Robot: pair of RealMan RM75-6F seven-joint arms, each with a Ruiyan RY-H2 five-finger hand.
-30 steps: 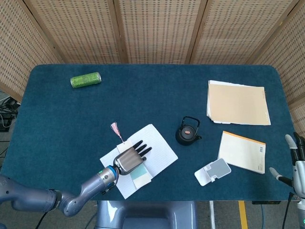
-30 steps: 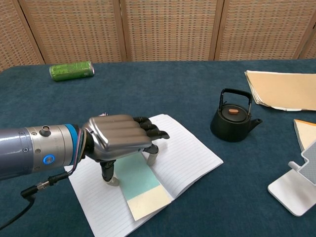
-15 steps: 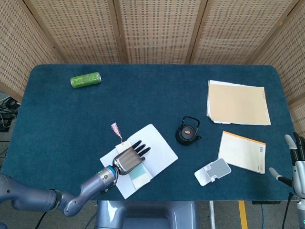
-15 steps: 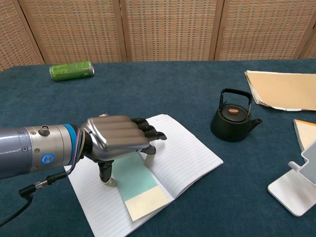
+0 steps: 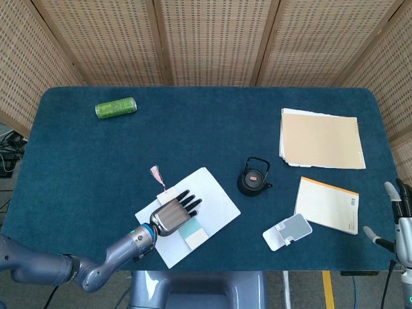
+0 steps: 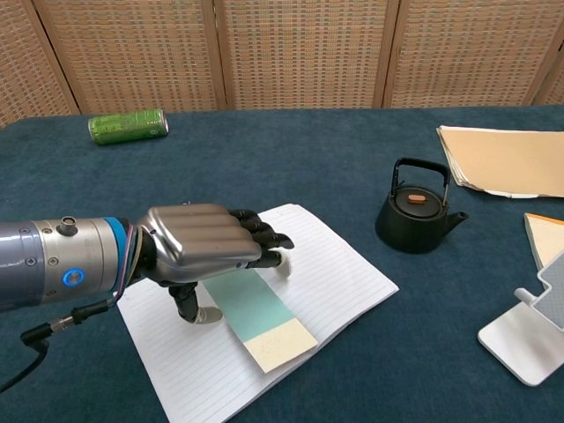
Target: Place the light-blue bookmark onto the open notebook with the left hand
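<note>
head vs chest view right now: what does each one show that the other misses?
Head view only: the right robot hand idle off the table's right edge, the bookmark's pink tassel beyond the notebook's far edge, and the whole orange-topped notepad.

Chest view only: a low side look at the left robot hand arched over the light-blue bookmark, fingertips down on the notebook, bookmark lying flat on the page.

Both: green can, black teapot, paper stack, white phone stand, blue tabletop.

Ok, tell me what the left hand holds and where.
Nothing: the left hand arches over the light-blue bookmark on the open notebook, fingertips down on the page.
</note>
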